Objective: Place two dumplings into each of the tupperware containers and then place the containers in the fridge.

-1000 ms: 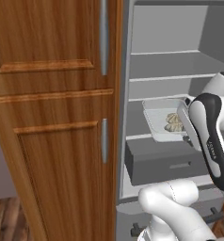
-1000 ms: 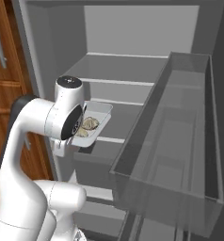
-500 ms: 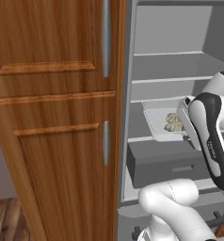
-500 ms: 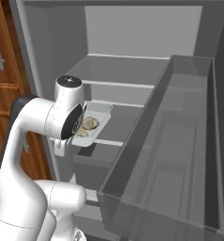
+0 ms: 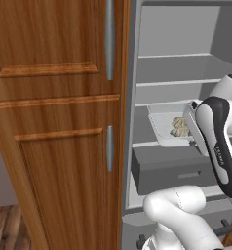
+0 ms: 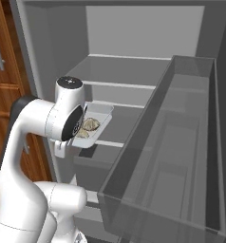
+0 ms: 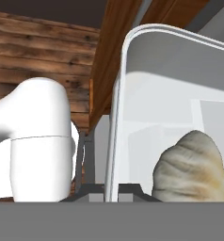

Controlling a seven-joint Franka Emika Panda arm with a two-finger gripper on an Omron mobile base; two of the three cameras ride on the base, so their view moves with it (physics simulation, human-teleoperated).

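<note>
One tupperware container (image 5: 164, 126) with dumplings (image 5: 179, 126) sits at the fridge (image 6: 134, 57) shelf, its long axis running inward. End effector (image 7: 111, 190) clamped shut on the container's near rim; container extends straight ahead of it, over the grey drawer (image 5: 171, 168).

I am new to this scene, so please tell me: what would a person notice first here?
The open fridge, with the white arm reaching into it. The hand is shut on the rim of a tupperware container holding dumplings at a middle shelf. A wooden cabinet stands left of the fridge.
</note>
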